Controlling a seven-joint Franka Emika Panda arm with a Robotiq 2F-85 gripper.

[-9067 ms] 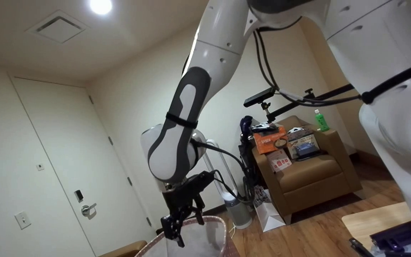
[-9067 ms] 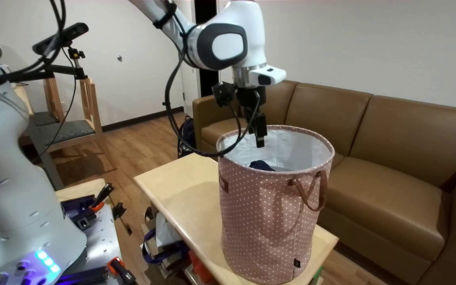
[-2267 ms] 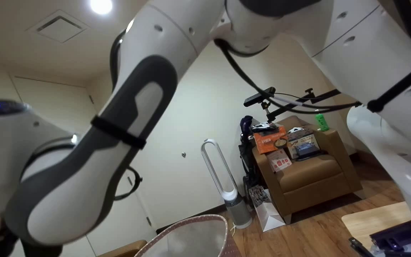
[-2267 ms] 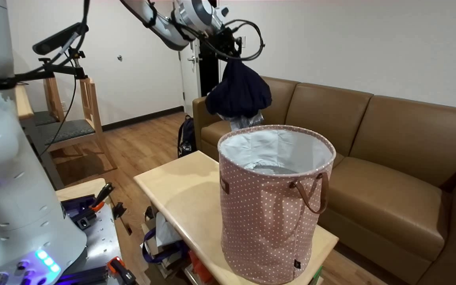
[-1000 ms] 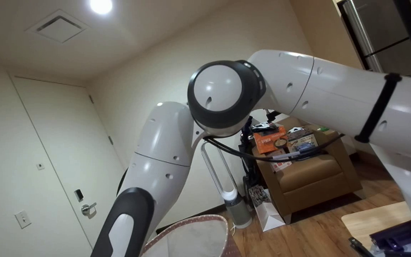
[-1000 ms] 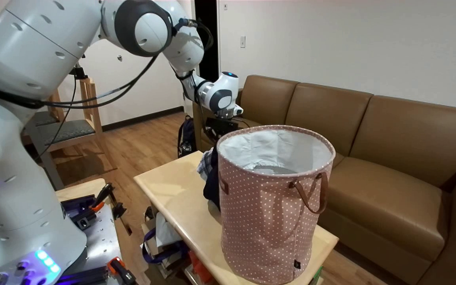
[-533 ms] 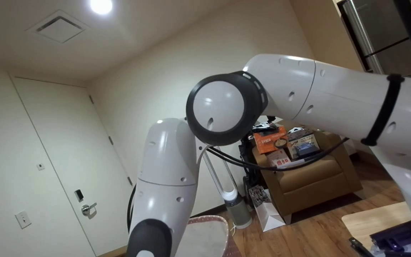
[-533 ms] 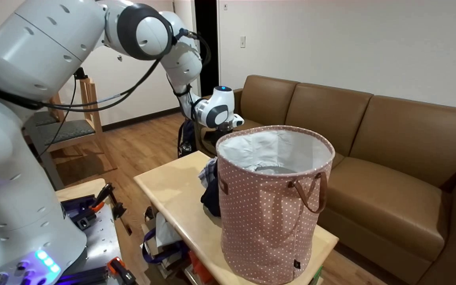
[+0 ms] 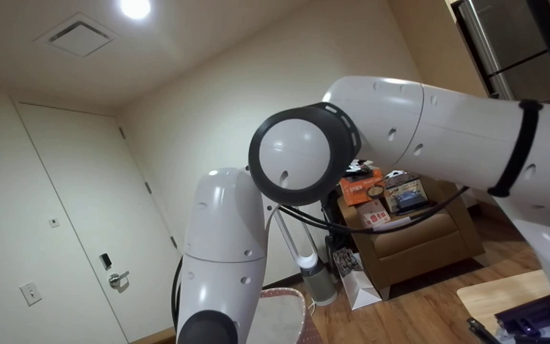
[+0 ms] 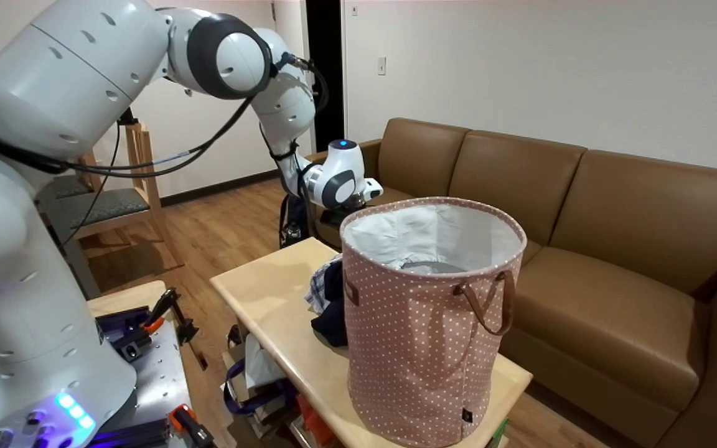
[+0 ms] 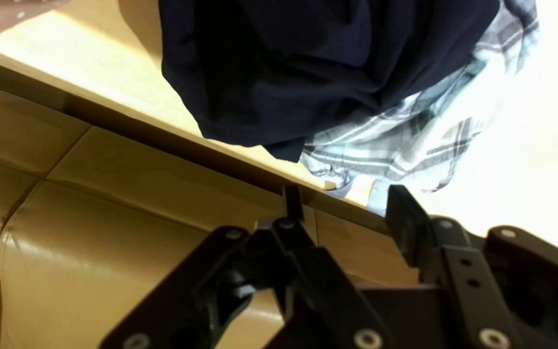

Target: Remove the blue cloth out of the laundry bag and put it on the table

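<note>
Partly hidden behind the laundry bag point(image 10: 424, 348) in an exterior view, cut off atop the wrist view, the blue cloth point(image 10: 332, 325) lies on the table point(image 10: 268, 289). My gripper point(image 11: 346, 206) is spread, the cloth beyond its tips; my arm point(image 10: 241, 65) arches, then bends down.

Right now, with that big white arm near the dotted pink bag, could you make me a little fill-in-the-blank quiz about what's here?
1. The pink laundry bag is dotted in ______.
2. The blue cloth lies on the same ______ that the laundry bag stands on.
3. In the wrist view, the jaws stand open, gripping ______.
4. In an exterior view, the brown sofa shows ______ back cushions.

Missing words: white; table; nothing; three.
</note>
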